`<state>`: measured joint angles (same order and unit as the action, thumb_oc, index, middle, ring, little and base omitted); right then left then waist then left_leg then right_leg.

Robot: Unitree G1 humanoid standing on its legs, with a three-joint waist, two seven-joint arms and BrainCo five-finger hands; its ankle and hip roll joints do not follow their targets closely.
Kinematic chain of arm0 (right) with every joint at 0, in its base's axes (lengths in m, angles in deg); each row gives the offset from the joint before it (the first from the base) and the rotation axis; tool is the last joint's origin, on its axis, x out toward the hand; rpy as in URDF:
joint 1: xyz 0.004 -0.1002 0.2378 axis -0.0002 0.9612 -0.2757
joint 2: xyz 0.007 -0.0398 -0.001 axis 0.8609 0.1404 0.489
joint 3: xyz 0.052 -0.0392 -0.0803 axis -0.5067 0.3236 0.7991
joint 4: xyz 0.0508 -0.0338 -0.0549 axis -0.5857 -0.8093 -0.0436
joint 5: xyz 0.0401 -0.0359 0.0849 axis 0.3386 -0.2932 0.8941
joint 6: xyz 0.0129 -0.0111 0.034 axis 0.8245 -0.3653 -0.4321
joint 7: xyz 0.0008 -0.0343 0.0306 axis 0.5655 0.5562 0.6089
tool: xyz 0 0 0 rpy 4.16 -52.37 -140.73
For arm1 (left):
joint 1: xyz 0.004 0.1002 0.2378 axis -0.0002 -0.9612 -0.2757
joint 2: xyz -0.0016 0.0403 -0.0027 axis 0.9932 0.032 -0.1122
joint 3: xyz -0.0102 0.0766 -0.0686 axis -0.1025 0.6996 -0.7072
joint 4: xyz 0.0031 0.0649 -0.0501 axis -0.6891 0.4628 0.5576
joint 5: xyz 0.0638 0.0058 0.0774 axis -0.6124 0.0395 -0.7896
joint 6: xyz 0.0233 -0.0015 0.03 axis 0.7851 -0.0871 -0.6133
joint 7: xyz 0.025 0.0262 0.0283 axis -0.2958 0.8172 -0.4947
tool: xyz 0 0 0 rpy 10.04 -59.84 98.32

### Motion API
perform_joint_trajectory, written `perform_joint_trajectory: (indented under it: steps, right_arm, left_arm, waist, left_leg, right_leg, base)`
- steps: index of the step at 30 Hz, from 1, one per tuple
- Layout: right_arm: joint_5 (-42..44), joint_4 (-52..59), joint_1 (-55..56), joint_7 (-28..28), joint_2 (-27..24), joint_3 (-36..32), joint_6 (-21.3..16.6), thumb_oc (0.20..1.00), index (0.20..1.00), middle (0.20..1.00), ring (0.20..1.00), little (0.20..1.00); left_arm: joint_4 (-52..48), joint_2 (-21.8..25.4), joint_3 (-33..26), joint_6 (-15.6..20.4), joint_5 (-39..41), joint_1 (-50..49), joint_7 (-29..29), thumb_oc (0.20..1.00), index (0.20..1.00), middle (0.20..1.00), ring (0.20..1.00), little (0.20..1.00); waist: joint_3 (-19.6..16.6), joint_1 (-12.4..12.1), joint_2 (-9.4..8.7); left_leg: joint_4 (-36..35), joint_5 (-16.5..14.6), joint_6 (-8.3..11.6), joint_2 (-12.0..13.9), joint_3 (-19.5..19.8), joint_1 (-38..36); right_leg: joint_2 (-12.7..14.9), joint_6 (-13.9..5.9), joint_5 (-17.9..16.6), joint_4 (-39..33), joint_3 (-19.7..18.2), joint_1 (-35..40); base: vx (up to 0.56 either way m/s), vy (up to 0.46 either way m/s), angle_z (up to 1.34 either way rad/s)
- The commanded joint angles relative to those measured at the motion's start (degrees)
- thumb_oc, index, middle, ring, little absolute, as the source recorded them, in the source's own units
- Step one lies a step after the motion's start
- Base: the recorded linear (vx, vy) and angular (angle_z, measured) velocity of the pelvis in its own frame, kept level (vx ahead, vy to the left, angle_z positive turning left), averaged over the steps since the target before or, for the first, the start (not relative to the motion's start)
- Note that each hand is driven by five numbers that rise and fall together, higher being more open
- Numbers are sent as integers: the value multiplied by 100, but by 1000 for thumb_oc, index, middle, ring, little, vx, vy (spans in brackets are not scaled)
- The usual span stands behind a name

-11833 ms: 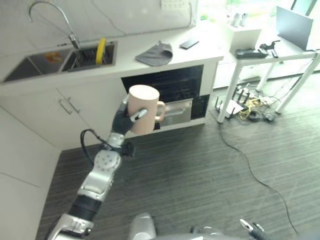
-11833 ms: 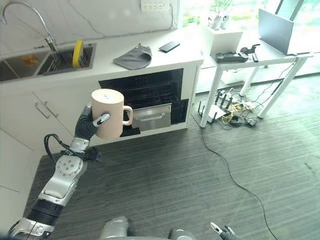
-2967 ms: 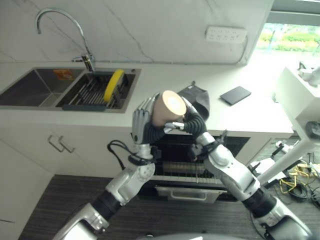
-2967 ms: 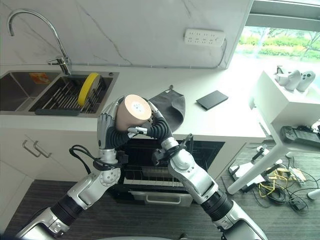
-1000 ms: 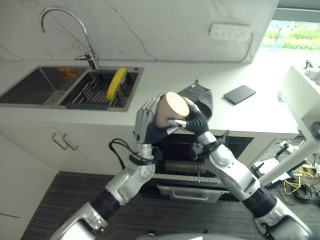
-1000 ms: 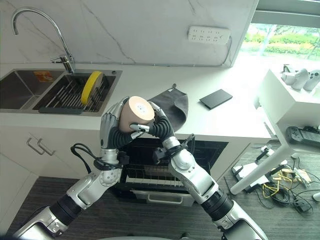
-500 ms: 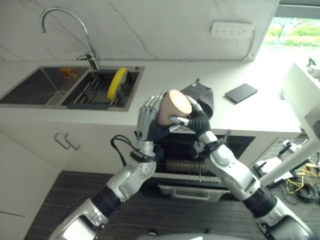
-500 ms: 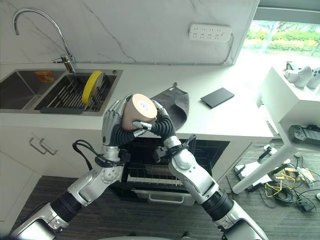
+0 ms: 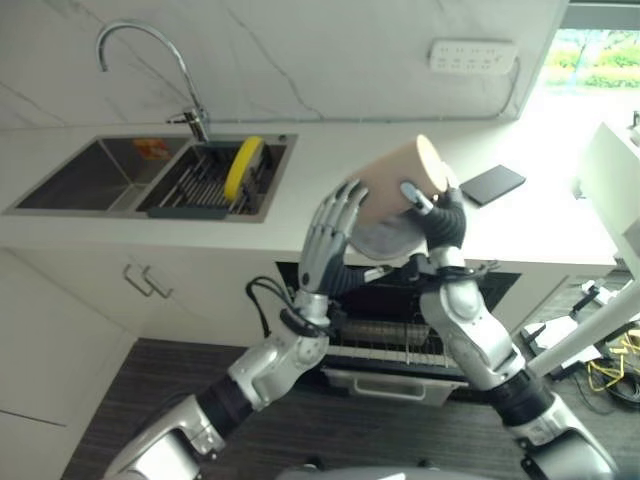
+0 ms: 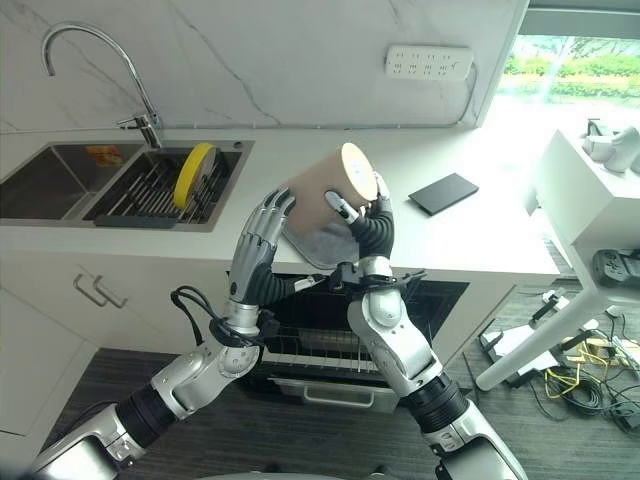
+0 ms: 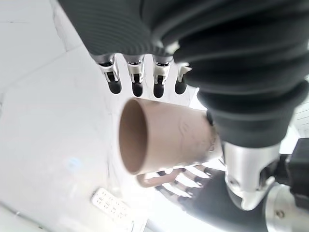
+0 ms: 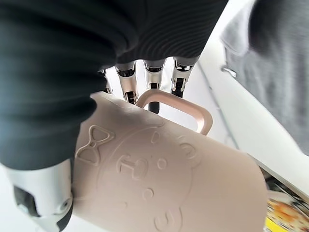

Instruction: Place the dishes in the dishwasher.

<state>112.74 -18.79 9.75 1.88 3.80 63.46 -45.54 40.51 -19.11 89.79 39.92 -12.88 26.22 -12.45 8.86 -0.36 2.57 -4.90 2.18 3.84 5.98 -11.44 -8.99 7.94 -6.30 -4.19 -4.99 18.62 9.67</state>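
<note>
A beige mug (image 9: 400, 185) with a handle (image 12: 178, 104) is held on its side above the counter edge. My right hand (image 10: 370, 228) is shut on it, fingers (image 12: 149, 72) by the handle and thumb on the wall. My left hand (image 9: 335, 228) is open, fingers (image 11: 137, 72) straight, just left of the mug (image 11: 164, 142). Below both hands the dishwasher stands open under the counter, its wire rack (image 10: 310, 350) pulled partly out.
A yellow plate (image 9: 242, 165) stands in the rack of the sink (image 9: 90, 185) under a faucet (image 9: 150, 50). A grey cloth (image 10: 318, 245) and a black phone (image 9: 495, 183) lie on the counter. A white side table (image 10: 590, 190) stands to the right.
My left hand has let go of the mug and opened. My right hand now holds the mug alone and has carried it up and to the right, turning it.
</note>
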Motion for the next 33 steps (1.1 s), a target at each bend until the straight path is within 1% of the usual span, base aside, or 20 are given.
perform_joint_trajectory:
  steps: [1,3,4,6,9,10,11,12,13,14,15,16,17,19,20,21,25,28,32,33]
  right_arm:
    - [67,547,-127,-131,157,-295,-649,200,200,200,200,200]
    - [16,508,28,-210,138,-382,-829,200,200,200,200,200]
    - [16,502,52,-213,133,-396,-859,200,200,200,200,200]
    - [-11,488,240,-196,86,-541,-1052,200,200,200,200,200]
    - [-65,527,398,-90,11,-688,-1144,200,200,200,200,200]
    - [-91,599,571,87,-68,-823,-1148,200,200,200,200,200]
    - [-70,642,706,260,-140,-920,-1148,200,200,200,200,200]
    - [-72,651,741,310,-155,-944,-1145,200,200,200,200,200]
    - [-50,680,853,524,-228,-1030,-1143,200,200,200,200,200]
    - [-83,699,944,672,-272,-1090,-1113,200,200,200,200,200]
    - [-65,724,1029,787,-326,-1145,-1092,200,200,200,200,200]
    - [139,795,1203,1106,-512,-1309,-1017,200,200,200,200,200]
    - [190,820,1258,1206,-573,-1366,-997,200,200,200,200,200]
    - [281,739,1322,1444,-660,-1432,-1034,200,200,200,200,200]
    - [377,640,1374,1617,-703,-1469,-1097,200,200,200,200,200]
    - [441,585,1406,1717,-720,-1492,-1125,200,200,200,200,200]
    - [624,428,1446,1951,-772,-1465,-1236,200,200,200,200,200]
    - [661,414,1468,2025,-808,-1449,-1230,200,200,200,200,200]
    - [721,302,1408,2155,-884,-1434,-1182,200,200,200,200,200]
    - [716,288,1373,2172,-918,-1437,-1179,200,200,200,200,200]
  left_arm:
    - [-133,192,-73,273,-374,214,-46,1000,1000,1000,1000,1000]
    - [-148,242,-144,306,-385,129,-68,1000,1000,1000,1000,1000]
    - [-153,249,-156,309,-385,114,-71,1000,1000,1000,1000,1000]
    - [-214,310,-277,257,-271,5,-59,1000,1000,1000,1000,1000]
    - [-214,374,-405,314,4,-103,50,1000,1000,1000,1000,1000]
    - [-192,440,-524,596,231,-216,399,1000,1000,1000,1000,1000]
    - [-154,488,-581,768,481,-330,904,1000,1000,1000,1000,1000]
    - [-138,497,-589,735,595,-363,1125,1000,1000,1000,1000,1000]
    - [-49,555,-592,552,970,-516,1628,1000,1000,1000,1000,1000]
    - [9,608,-608,415,1107,-635,1976,1000,1000,1000,1000,1000]
    - [79,669,-621,358,1045,-768,2175,1000,1000,1000,1000,1000]
    - [296,895,-632,486,1271,-959,2694,1000,1000,1000,1000,1000]
    - [341,969,-638,592,1266,-988,2994,1000,1000,1000,1000,1000]
    - [402,1081,-638,604,1304,-1141,3421,1000,1000,1000,1000,1000]
    - [517,1154,-620,740,1417,-1205,3689,1000,1000,1000,1000,1000]
    - [549,1183,-613,810,1324,-1246,3783,1000,1000,1000,1000,1000]
    - [744,1363,-522,739,1149,-1219,3959,1000,1000,1000,1000,1000]
    - [897,1377,-476,766,1045,-1167,4078,1000,1000,1000,1000,1000]
    - [1172,1282,-311,924,821,-1081,4241,1000,1000,1000,1000,1000]
    - [1220,1261,-262,884,826,-1049,4344,1000,1000,1000,1000,1000]
  waist:
    - [12,7,-173]
    - [20,29,-160]
    - [19,32,-158]
    - [30,62,-150]
    - [37,91,-146]
    - [42,122,-150]
    - [44,146,-150]
    - [43,152,-150]
    - [60,174,-144]
    - [64,180,-137]
    - [73,189,-131]
    - [98,249,-118]
    - [115,270,-114]
    - [158,311,-94]
    - [192,331,-79]
    - [214,337,-62]
    - [311,380,-8]
    - [358,410,9]
    - [399,472,67]
    - [423,487,88]
  left_leg:
    - [516,-636,75,221,-250,-36]
    - [522,-640,72,218,-262,-42]
    - [522,-640,72,217,-265,-44]
    - [552,-650,69,214,-280,-38]
    - [567,-670,59,203,-284,-38]
    - [589,-694,46,193,-301,-38]
    - [606,-709,35,186,-318,-35]
    - [611,-711,33,185,-324,-33]
    - [638,-713,34,187,-350,-18]
    - [652,-717,31,190,-375,-9]
    - [668,-722,24,194,-404,-3]
    - [733,-744,-7,204,-478,26]
    - [769,-751,-22,208,-497,50]
    - [880,-750,-32,239,-539,135]
    - [977,-768,-53,258,-567,207]
    - [1039,-781,-63,272,-579,253]
    - [1236,-833,-92,350,-666,407]
    - [1350,-860,-86,382,-721,496]
    - [1498,-884,-66,360,-770,625]
    - [1560,-898,-62,347,-778,682]
  right_leg:
    - [235,-131,914,615,-40,43]
    - [241,-140,904,614,-49,43]
    - [242,-142,902,612,-51,44]
    - [249,-152,894,613,-73,40]
    - [246,-162,894,619,-109,26]
    - [244,-177,887,620,-144,9]
    - [240,-188,880,628,-170,-9]
    - [240,-192,878,632,-177,-17]
    - [251,-208,878,665,-177,-42]
    - [260,-219,885,694,-172,-63]
    - [267,-229,900,734,-168,-84]
    - [270,-250,956,879,-170,-160]
    - [266,-248,984,943,-182,-198]
    - [252,-234,1048,1103,-183,-293]
    - [246,-221,1112,1255,-161,-375]
    - [247,-213,1163,1380,-134,-439]
    - [274,-199,1334,1829,-18,-724]
    - [299,-173,1366,1914,25,-820]
    - [310,-116,1389,1962,3,-927]
    - [322,-103,1403,2001,-12,-977]
  base:
    - [0,-20,5]
    - [4,-12,2]
    - [0,0,0]
    - [0,0,0]
    - [0,0,0]
    - [0,0,0]
    - [0,0,0]
    - [0,0,0]
    - [0,0,0]
    - [7,31,-14]
    - [7,54,-23]
    - [-2,59,-28]
    - [-20,64,-19]
    - [-52,52,-18]
    - [-69,51,-22]
    - [-58,38,-16]
    - [-63,29,-17]
    - [-40,4,-9]
    - [-14,36,-14]
    - [-38,81,-13]
